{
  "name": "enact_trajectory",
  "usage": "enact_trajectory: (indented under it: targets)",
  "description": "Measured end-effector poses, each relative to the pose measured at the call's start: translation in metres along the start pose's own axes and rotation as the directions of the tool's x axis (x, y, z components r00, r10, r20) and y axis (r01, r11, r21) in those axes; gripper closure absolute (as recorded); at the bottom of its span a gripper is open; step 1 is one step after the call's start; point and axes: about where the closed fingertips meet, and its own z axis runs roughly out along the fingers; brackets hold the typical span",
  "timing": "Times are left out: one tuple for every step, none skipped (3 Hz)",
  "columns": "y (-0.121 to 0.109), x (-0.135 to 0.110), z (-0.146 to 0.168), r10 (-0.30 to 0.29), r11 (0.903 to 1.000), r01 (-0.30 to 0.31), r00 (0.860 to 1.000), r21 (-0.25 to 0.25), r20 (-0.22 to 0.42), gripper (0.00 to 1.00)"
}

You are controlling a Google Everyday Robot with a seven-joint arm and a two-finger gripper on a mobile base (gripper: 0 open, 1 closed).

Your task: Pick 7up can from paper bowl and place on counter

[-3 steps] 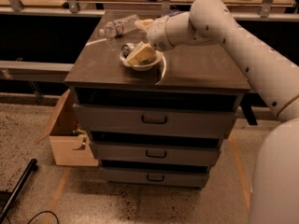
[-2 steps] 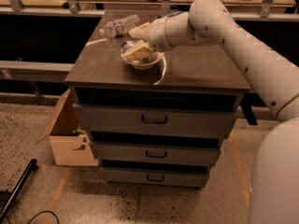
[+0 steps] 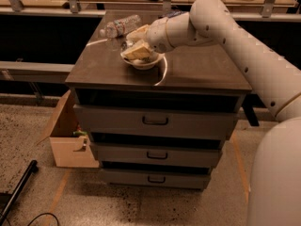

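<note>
Gripper [image 3: 135,45] lowered into paper bowl [image 3: 144,63] on counter [image 3: 197,69]; water bottle [image 3: 121,26] laid behind. Grip is closing.

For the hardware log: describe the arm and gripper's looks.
The arm is off-white: smooth rounded tubes, a bulbous joint, small dark dots along one segment, no cables showing. The gripper, over the paper bowl on the counter, is cream-tan.

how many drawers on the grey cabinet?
3, stacked: top drawer, middle drawer, bottom drawer. None appear hidden. The robot's gripper is at the cream paper bowl on the dark glossy counter.
</note>
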Motion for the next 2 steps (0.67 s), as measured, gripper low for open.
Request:
enact_trajectory:
  targets:
    - [0.0005,-0.0012,0.0003,-0.012,0.9999,0.012,1.0,-0.007,0.011,1.0]
    - [-0.0063,-0.0062,-0.0044,-0.057,0.9982,0.056,0.998,0.019,0.022,1.0]
